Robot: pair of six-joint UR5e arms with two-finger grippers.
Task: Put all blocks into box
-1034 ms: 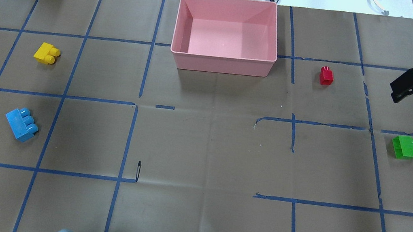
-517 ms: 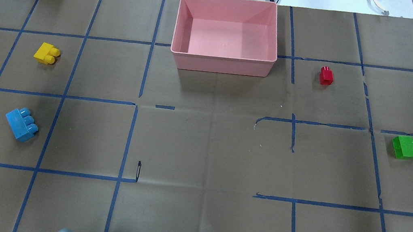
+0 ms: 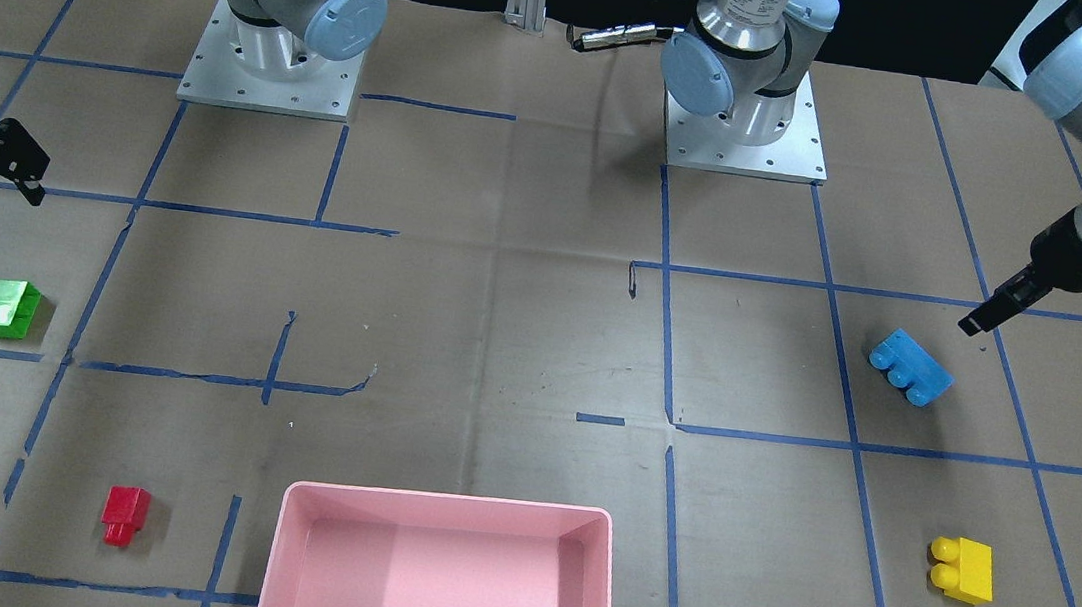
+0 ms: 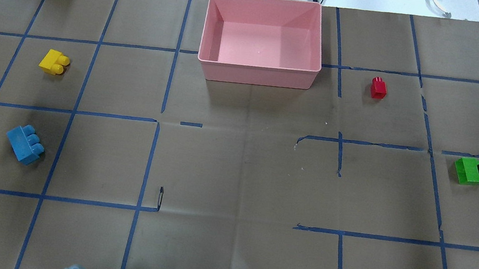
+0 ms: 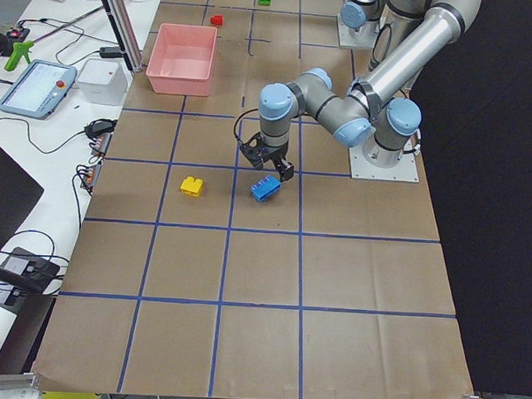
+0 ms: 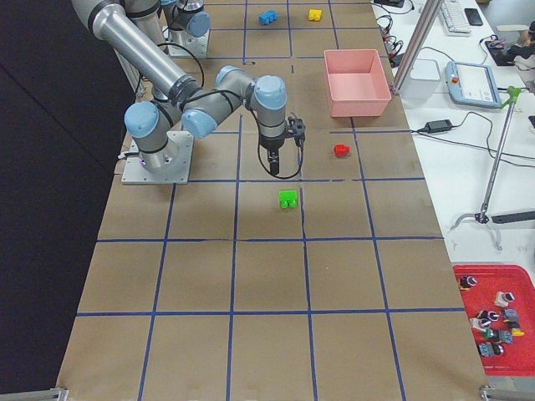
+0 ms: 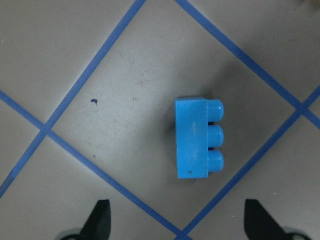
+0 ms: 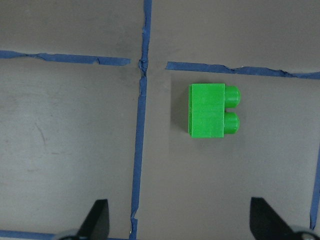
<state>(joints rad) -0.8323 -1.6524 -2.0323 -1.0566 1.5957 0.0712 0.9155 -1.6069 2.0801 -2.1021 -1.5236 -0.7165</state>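
All four bricks are out on the brown paper surface [image 4: 238,177], and the pink box [image 4: 258,74] sits at the far middle with nothing in it. It's a taped-up surface, blue tape lines [image 4: 86,78] making a grid all over it.

On the left side, the yellow two-stud brick [image 4: 53,62] is lying on its side, studs pointing right. The light blue three-stud brick [image 4: 25,144] is a bit nearer than that, also on its side and turned at an angle. The left gripper [image 7: 176,220] hangs over the spot just left of the blue brick with its fingers spread wide and nothing in them. In the wrist view the brick is out ahead of the two fingertips, not between them.

On the right, the red one-stud brick [image 4: 378,88] is near the box's right end but apart from it, stud pointing away. The green two-stud brick [image 4: 469,171] is nearer and further right, on its side, just inside a tape corner. The right gripper [image 8: 178,217] is spread open too, holding nothing (in the overhead view one finger overlaps the green brick's edge). The wrist view shows the brick clear of both fingertips, though, and off to one side of the gap.
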